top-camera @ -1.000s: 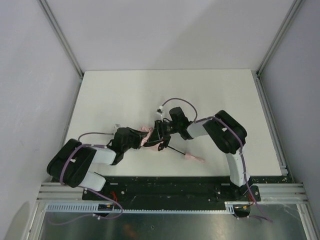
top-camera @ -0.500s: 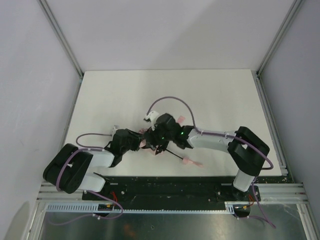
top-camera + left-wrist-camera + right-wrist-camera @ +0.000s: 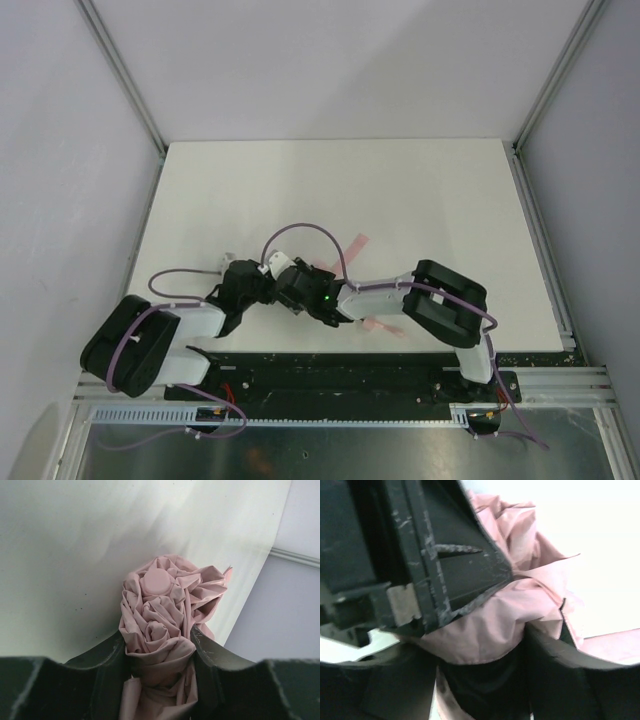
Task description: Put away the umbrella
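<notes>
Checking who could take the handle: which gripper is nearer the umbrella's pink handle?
Right. The right gripper grips the umbrella on its handle side; the left gripper clamps it farther off, by the top cap.

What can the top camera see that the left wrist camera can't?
Only the top camera: the left arm and right arm meeting near the table's front edge, and a pink handle poking out by the right arm. Only the left wrist camera: crumpled pink cloth up close, its round cap, and the left end effector with its fingers squeezing the cloth. Both: the umbrella and the white table.
</notes>
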You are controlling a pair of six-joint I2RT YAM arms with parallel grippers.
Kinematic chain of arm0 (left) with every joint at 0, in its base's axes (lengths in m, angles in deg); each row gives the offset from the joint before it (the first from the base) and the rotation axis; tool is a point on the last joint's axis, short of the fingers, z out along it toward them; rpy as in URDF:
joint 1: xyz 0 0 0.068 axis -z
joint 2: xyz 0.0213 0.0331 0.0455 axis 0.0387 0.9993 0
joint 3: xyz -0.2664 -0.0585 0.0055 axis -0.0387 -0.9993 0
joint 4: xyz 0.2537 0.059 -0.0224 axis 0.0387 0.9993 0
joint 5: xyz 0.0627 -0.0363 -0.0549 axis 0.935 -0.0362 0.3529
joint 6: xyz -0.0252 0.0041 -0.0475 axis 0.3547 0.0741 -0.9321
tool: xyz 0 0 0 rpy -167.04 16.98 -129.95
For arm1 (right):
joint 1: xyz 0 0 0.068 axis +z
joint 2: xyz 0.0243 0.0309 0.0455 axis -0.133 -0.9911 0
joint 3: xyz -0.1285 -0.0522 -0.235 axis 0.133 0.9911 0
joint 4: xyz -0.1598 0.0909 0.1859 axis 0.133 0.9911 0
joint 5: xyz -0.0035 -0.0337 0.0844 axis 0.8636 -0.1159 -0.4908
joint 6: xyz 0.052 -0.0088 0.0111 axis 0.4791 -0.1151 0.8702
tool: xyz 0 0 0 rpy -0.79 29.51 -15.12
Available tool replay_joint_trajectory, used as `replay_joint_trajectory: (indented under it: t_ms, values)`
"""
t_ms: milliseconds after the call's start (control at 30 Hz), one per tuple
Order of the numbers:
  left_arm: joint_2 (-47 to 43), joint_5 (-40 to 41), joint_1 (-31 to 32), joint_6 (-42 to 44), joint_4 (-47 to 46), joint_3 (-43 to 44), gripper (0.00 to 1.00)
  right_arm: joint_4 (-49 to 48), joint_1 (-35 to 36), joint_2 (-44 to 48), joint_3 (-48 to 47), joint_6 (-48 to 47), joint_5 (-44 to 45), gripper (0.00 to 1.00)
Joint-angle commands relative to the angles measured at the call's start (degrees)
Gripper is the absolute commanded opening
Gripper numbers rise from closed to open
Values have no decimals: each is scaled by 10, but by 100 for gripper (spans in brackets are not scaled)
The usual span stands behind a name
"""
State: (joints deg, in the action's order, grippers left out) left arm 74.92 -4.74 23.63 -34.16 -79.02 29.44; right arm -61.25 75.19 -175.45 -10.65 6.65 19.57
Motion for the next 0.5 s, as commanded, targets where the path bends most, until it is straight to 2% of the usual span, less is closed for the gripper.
replay_joint_trajectory:
  t_ms: [0,67,133,200,333,400,467]
  values:
    - [5,22,0,41,109,-26,8,21,-1,-57,-3,15,70,55]
    - [-2,21,0,39,109,-29,10,19,-9,-65,3,24,46,35]
    - [-10,21,-2,38,113,-31,16,8,-21,-62,15,30,-2,18]
    - [-16,20,-4,42,119,-32,34,-9,-37,-54,31,35,-66,5]
    - [-25,20,-6,53,129,-33,64,-31,-81,-41,54,37,-211,0]
    - [-24,17,-6,59,131,-33,72,-49,-111,-37,66,44,-308,0]
    - [-19,12,-5,65,132,-32,75,-64,-143,-42,68,55,-404,0]
